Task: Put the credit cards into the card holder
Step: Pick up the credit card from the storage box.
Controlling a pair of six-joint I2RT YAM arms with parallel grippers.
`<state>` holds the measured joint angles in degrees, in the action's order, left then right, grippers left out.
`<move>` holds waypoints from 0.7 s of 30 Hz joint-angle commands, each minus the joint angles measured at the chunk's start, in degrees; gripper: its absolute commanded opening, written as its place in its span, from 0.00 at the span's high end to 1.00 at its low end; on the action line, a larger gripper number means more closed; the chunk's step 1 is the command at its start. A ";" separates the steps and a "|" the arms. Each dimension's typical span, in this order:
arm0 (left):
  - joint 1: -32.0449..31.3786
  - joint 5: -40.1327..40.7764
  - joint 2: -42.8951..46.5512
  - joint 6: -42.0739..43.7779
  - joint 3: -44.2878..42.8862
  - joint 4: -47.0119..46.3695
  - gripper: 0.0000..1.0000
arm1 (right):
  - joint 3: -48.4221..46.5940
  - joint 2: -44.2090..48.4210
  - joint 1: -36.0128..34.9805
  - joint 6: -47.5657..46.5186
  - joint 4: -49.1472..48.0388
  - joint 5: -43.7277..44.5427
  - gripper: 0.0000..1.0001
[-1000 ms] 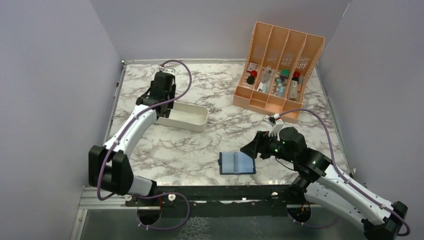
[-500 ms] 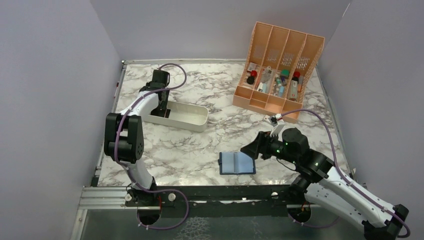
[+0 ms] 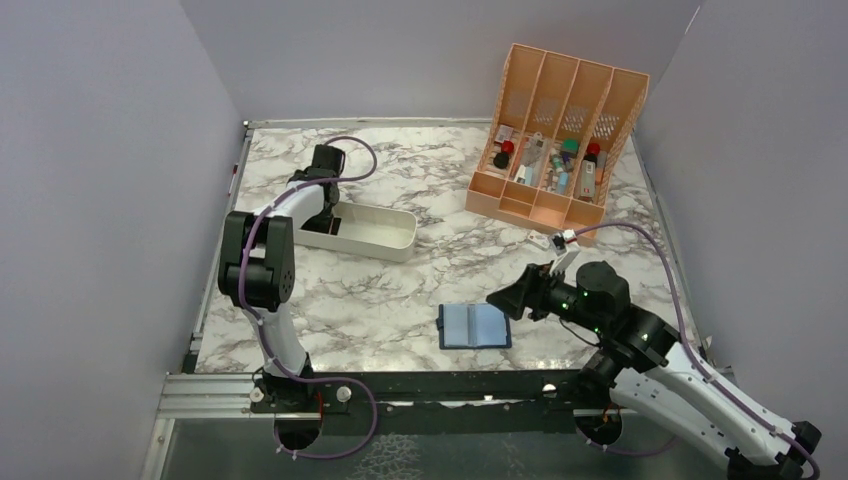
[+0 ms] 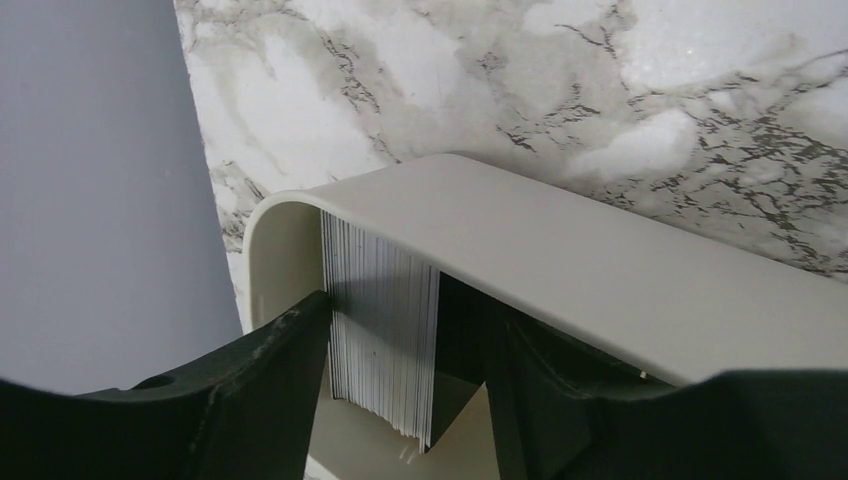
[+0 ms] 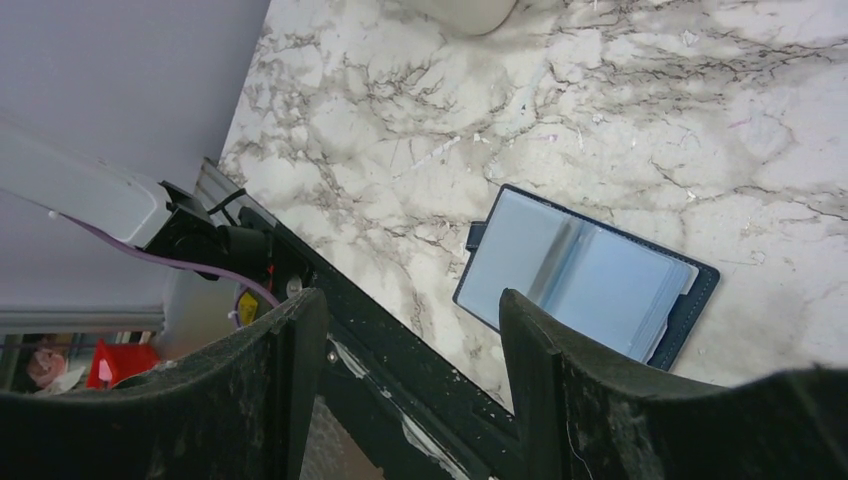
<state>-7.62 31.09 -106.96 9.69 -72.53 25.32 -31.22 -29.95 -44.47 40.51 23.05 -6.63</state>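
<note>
Behind, an orange slotted organizer (image 3: 560,100) stands; a white oblong tray (image 4: 560,250) walls in upright pale credit cards (image 4: 385,330), straddled by the wide-spread left gripper (image 3: 325,213). The right gripper (image 5: 410,300) gapes empty beside the open navy card holder (image 5: 585,275).

Open card holder (image 3: 474,325); upright cards (image 4: 385,345)

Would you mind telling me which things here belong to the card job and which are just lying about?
Job: credit cards, stacked on edge in the white tray; card holder, lying open.
Lying about: orange organizer; small items inside it.
</note>
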 commanded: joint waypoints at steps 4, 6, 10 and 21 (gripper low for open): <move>0.41 3.45 -0.11 0.88 -2.17 -0.98 0.58 | -1.48 3.35 -0.27 0.22 1.34 3.29 0.32; 0.41 2.81 0.31 0.92 -2.31 -0.89 0.67 | -1.47 3.41 -0.27 0.27 1.48 3.33 0.32; 0.09 2.05 1.61 1.19 -2.77 -0.81 0.70 | -1.26 2.92 -0.27 0.27 1.28 2.76 0.32; -0.80 0.42 4.89 1.06 -2.92 0.86 0.84 | -1.12 2.08 -0.27 0.49 0.65 1.76 0.32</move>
<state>-8.12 32.01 -105.91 10.57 -73.67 25.54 -31.24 -27.75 -44.47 40.53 23.33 -5.02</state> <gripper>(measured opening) 0.184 0.680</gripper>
